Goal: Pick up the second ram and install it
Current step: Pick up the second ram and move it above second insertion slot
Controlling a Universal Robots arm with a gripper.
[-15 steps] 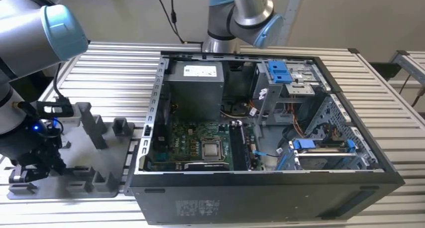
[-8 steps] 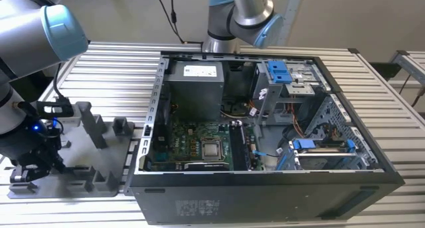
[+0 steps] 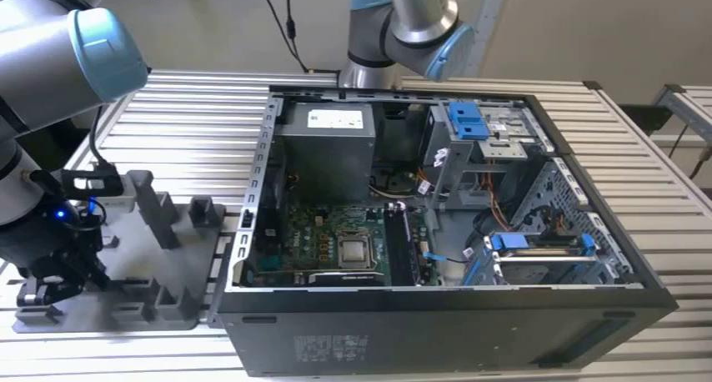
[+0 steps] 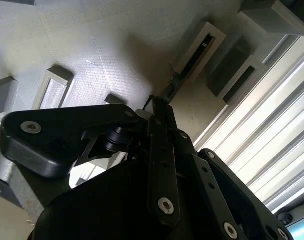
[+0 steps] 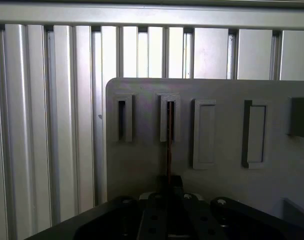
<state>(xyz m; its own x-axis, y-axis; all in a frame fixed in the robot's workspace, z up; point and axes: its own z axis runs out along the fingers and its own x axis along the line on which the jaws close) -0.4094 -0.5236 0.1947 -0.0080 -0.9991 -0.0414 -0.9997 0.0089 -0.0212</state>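
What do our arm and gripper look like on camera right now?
The arm is made of silver-grey tube segments with rounded light-blue joint caps. A thin black cable runs down it, and a small blue light glows near the wrist. The gripper is matte black, built of flat linkage bars pinned with silver screws.

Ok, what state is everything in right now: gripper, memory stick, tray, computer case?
Gripper: shut on the memory stick, at its upper edge.
Memory stick: upright on edge, one end in a slot of the tray.
Tray: narrow slot beside the stick looks empty.
Computer case: lying on its side, panel off, inside exposed.
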